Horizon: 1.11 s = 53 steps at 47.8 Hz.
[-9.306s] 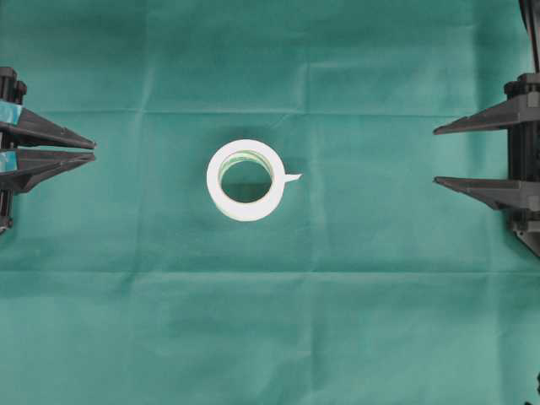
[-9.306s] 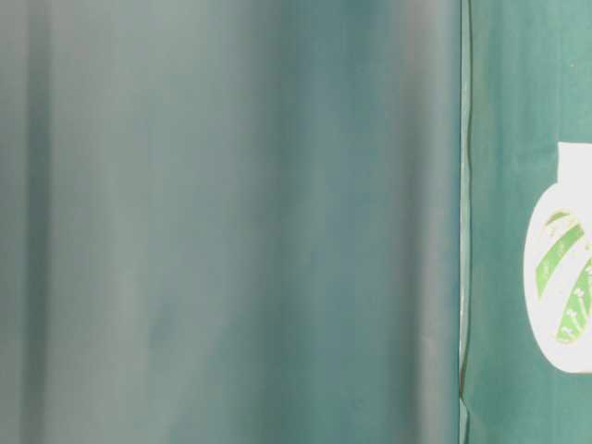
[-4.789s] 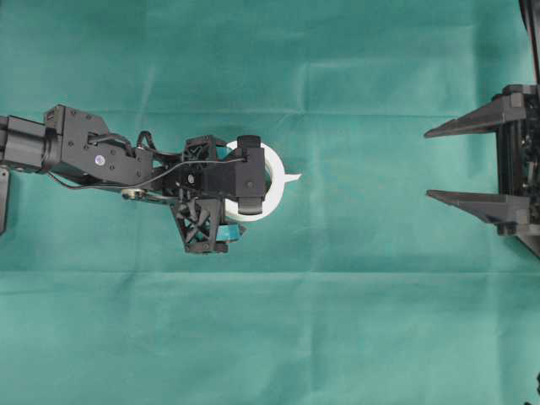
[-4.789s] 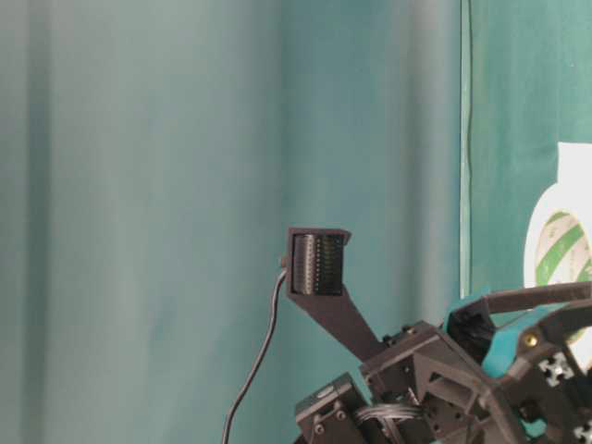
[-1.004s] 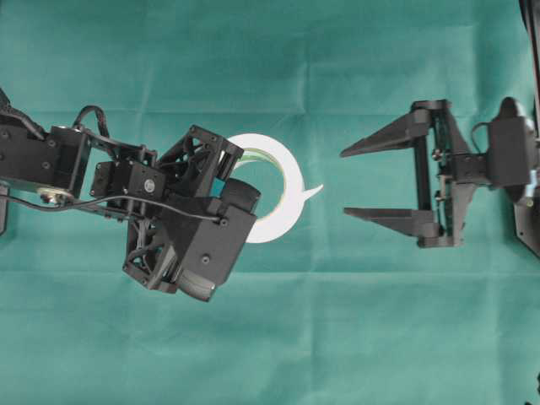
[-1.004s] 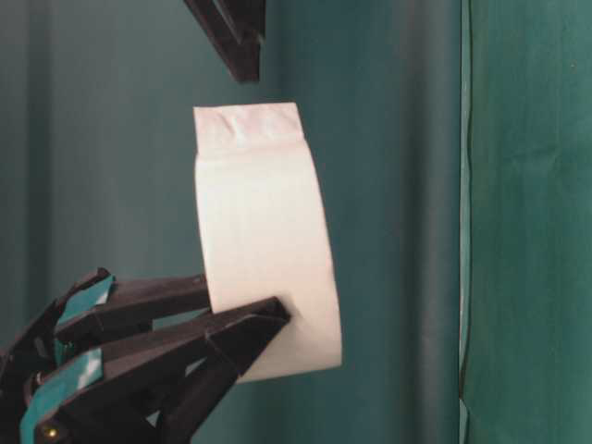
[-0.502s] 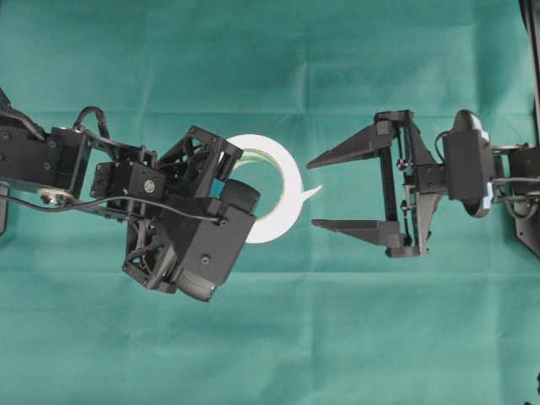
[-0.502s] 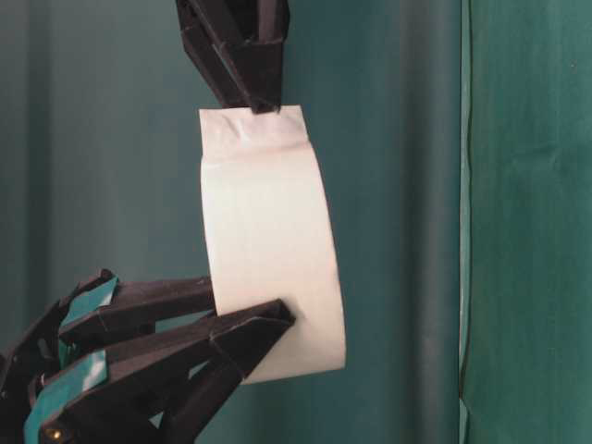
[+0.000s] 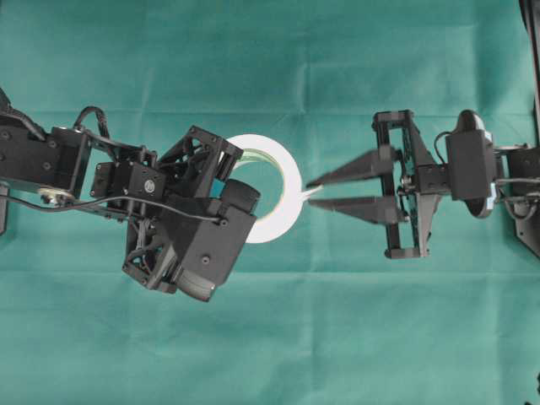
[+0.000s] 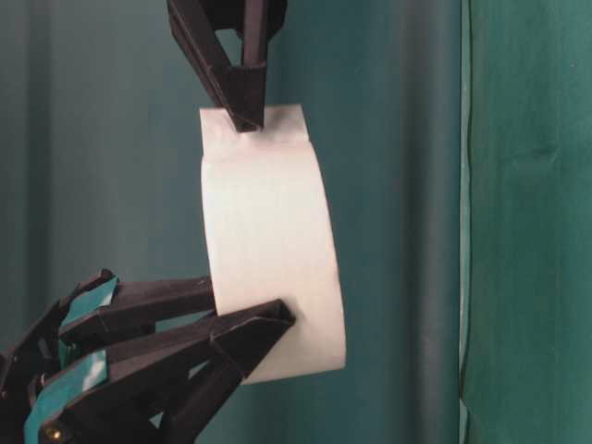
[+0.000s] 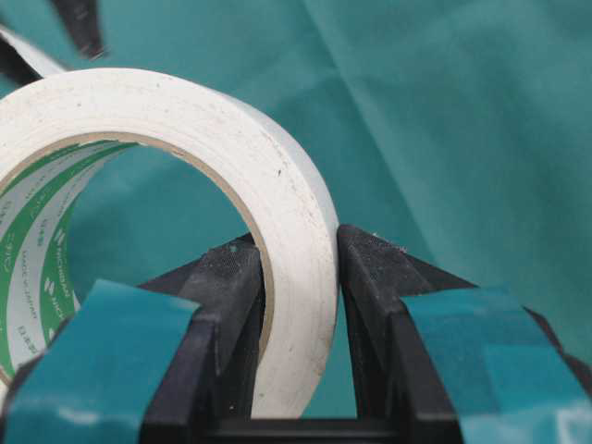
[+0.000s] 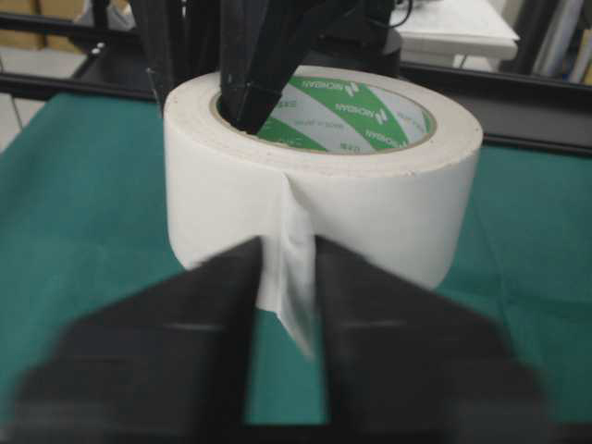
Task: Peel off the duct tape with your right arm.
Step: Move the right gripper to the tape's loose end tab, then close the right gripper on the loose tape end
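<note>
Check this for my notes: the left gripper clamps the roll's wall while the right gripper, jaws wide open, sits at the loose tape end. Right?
Not quite. The right gripper is still closing its jaws on the loose tape end, as the overhead and right wrist views show. The left gripper does clamp the wall of the duct tape.

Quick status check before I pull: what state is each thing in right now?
Tape roll: lifted off the green cloth, wall clamped, still wound.
Loose tape end: sticking out from the roll, between the right fingers.
Left gripper: shut on the roll's wall, one finger inside the core, one outside.
Right gripper: fingers still closing on the loose end.
</note>
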{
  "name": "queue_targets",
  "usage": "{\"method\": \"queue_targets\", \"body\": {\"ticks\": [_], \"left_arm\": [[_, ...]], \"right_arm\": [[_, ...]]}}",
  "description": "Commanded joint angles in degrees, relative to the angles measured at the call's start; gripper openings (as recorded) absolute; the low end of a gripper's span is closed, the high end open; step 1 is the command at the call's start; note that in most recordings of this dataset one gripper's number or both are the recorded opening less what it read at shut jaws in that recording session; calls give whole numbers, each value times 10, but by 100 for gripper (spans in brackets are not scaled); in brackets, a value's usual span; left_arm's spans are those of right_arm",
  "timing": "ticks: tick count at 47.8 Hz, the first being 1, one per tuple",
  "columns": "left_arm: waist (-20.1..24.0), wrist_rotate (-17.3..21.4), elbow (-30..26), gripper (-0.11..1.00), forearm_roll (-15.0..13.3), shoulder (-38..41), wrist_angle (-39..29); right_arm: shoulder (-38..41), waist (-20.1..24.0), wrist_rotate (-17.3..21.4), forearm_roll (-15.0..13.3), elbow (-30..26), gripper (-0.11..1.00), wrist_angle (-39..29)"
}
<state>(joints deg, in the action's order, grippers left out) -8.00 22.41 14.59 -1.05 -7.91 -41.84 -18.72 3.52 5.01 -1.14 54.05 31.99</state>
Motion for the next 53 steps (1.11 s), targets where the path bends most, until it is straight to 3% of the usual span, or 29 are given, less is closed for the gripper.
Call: {"method": "queue_targets", "body": {"ticks": [1, 32, 53], "left_arm": [[-2, 1, -10, 21, 1, -11, 5], [1, -2, -9, 21, 2, -4, 3], [28, -3, -2, 21, 2, -1, -12]], "right_arm": [[-4, 6, 0, -4, -11, -7, 4], [-4, 9, 1, -10, -4, -10, 8], [-5, 15, 14, -10, 5, -10, 24]]}}
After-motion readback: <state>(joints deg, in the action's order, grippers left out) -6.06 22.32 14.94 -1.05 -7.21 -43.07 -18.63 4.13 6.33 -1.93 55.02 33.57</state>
